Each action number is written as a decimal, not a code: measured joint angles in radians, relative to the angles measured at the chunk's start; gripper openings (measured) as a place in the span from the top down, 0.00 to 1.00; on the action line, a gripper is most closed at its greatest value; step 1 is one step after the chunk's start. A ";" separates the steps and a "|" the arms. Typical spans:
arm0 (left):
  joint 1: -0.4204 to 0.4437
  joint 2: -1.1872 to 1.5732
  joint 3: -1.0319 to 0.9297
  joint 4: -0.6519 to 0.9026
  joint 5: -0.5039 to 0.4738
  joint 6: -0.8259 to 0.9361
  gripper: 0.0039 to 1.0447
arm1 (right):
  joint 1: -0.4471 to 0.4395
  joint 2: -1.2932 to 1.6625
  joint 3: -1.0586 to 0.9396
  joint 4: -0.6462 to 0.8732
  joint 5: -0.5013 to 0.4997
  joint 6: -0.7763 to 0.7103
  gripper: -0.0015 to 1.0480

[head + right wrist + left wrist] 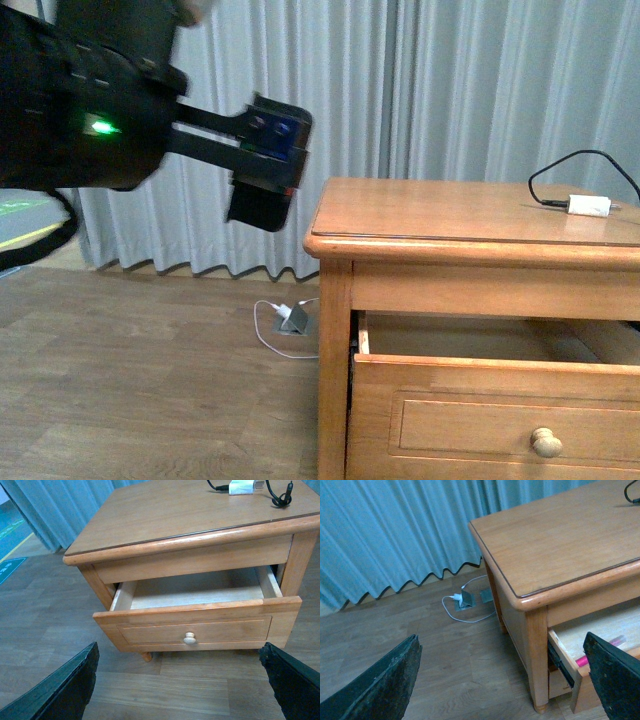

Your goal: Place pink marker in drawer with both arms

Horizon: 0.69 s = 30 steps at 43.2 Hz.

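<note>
The pink marker (587, 657) lies inside the open drawer (195, 630), seemingly near its left front corner. Only a slanted pink strip shows, and only in the left wrist view. The drawer stands pulled out of the wooden table (450, 215), with its round knob (189, 638) on the front panel. The left gripper (501, 640) hangs beside the table's left corner, fingers spread and empty. The right gripper (180, 649) faces the drawer front, also spread and empty. A white charger (588, 206) rests on the table.
</note>
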<state>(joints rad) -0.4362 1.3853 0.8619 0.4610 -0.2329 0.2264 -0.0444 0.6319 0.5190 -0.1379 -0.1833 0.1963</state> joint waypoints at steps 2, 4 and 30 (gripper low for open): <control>0.010 -0.110 -0.079 -0.021 -0.018 -0.032 0.06 | 0.000 0.000 0.000 0.000 0.000 0.000 0.08; 0.014 -0.185 -0.129 -0.042 -0.035 -0.055 0.06 | 0.000 0.000 0.000 0.000 0.000 0.000 0.08; 0.087 -0.866 -0.526 -0.317 -0.123 -0.257 0.14 | 0.000 0.000 0.000 0.000 0.000 0.000 0.08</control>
<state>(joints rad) -0.3492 0.5198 0.3363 0.1440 -0.3557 -0.0307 -0.0444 0.6319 0.5190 -0.1379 -0.1829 0.1963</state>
